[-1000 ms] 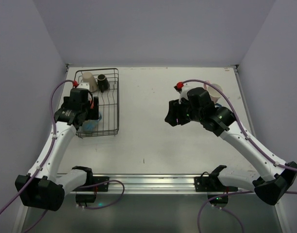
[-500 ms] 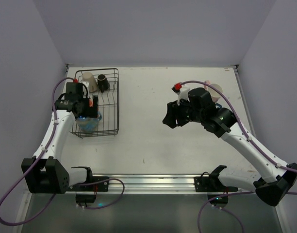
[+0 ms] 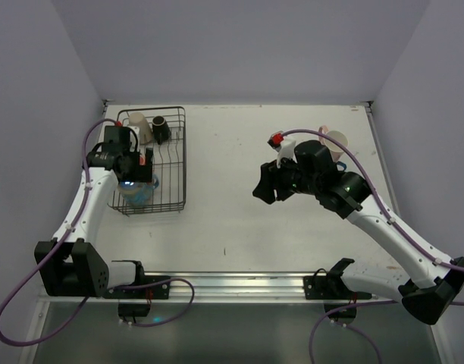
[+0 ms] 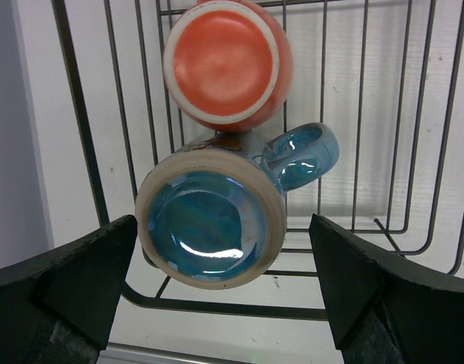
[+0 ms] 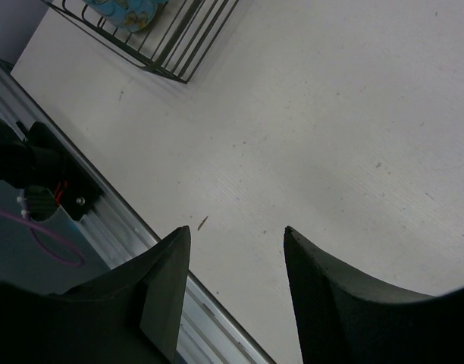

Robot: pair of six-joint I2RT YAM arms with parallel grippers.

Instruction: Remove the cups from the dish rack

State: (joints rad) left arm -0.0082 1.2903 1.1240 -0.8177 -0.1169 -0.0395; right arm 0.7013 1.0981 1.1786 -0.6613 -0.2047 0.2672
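Note:
The black wire dish rack [image 3: 171, 163] stands at the back left. It holds a cream cup [image 3: 139, 126] and a dark cup [image 3: 161, 130] at its far end. An upturned blue cup [image 4: 211, 219] and an orange-red cup [image 4: 227, 62] lie at its near end. My left gripper [image 4: 223, 280] is open above the blue cup, one finger on each side, not touching it. My right gripper [image 5: 236, 254] is open and empty over the bare table [image 3: 239, 212]. A cream cup [image 3: 337, 142] stands on the table at the right, behind my right arm.
The rack's near wire wall [image 4: 232, 307] runs just below the blue cup. Grey walls close in the left, back and right sides. A metal rail [image 3: 232, 284] with both arm bases runs along the near edge.
My left gripper has come down a little over the rack's near end. My right arm has edged slightly left. No cup has moved.

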